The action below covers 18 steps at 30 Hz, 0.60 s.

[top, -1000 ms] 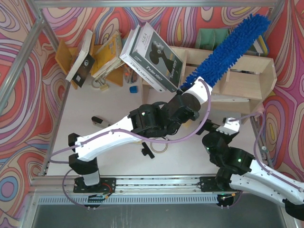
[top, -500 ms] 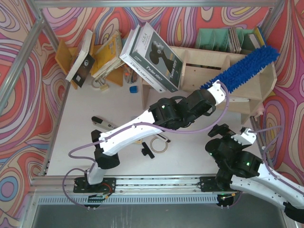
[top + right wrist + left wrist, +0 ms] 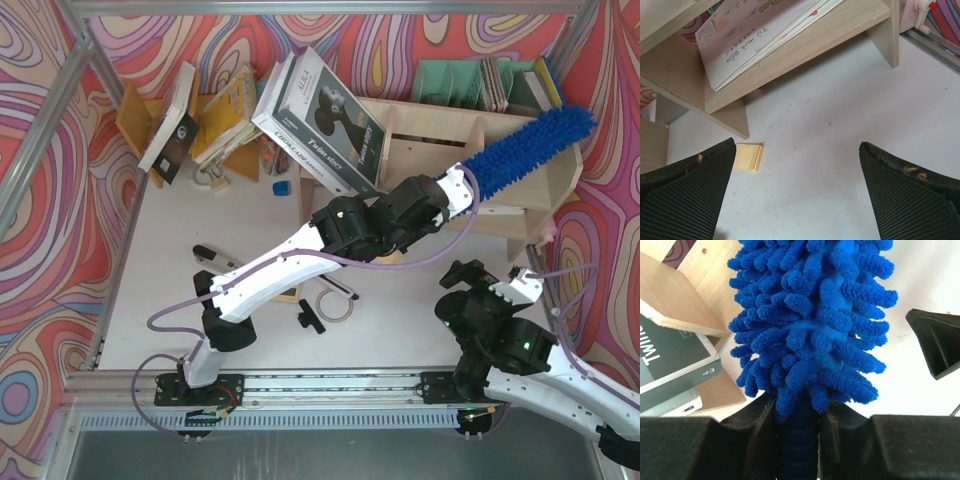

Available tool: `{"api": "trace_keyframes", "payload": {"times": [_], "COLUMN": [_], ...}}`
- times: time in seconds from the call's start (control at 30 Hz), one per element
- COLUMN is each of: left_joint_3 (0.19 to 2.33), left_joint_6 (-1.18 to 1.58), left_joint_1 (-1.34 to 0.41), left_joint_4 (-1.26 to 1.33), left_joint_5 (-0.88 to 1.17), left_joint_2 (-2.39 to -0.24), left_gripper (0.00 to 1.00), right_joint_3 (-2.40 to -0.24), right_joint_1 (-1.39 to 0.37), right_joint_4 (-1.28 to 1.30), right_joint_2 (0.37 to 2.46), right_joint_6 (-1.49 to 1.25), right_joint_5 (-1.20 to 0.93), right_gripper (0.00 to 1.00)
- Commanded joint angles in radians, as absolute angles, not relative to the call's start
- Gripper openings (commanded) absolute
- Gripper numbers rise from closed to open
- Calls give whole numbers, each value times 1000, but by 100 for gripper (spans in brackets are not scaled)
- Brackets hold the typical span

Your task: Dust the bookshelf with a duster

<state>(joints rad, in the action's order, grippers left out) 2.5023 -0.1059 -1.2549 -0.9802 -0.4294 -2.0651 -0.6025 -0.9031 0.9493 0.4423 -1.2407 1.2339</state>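
Two arms at work. Near right: right jaws stand wide apart and empty, high over the worktop (image 3: 830, 150) beside the bookshelf (image 3: 430, 125) foot, probably parked to leave room. Middle: left jaws clamped on the duster (image 3: 530, 150) handle just below its head, a short grip for stiff control. Far right: blue head lies across the bookshelf's right-hand compartments; contact cannot be confirmed.
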Motion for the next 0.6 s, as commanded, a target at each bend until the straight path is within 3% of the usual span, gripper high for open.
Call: {"api": "trace_keyframes", "payload": {"times": [0.0,0.23,0.4,0.57], "left_joint_3": [2488,2340,2122,1975], "left_joint_6": [-141,-184,-207,-223], "left_joint_1": [-1260,-1305,-1320,-1309], "left_joint_4": [-953,-883,-715,-602], "left_joint_5": [-355,-326,-330,-426], "left_joint_2": [-2042,-1909,-1740,-1624], "left_gripper": [0,0,0,0], "right_joint_3": [-597,-592,-594,-592], "right_joint_1": [-908,-908,-907,-907], "right_joint_4": [920,923,925,927], "right_joint_2": [418,418,420,423], "right_joint_6": [-1212,-1220,-1227,-1230], "right_joint_5": [1269,1272,1273,1274], "right_gripper": [99,99,99,99]}}
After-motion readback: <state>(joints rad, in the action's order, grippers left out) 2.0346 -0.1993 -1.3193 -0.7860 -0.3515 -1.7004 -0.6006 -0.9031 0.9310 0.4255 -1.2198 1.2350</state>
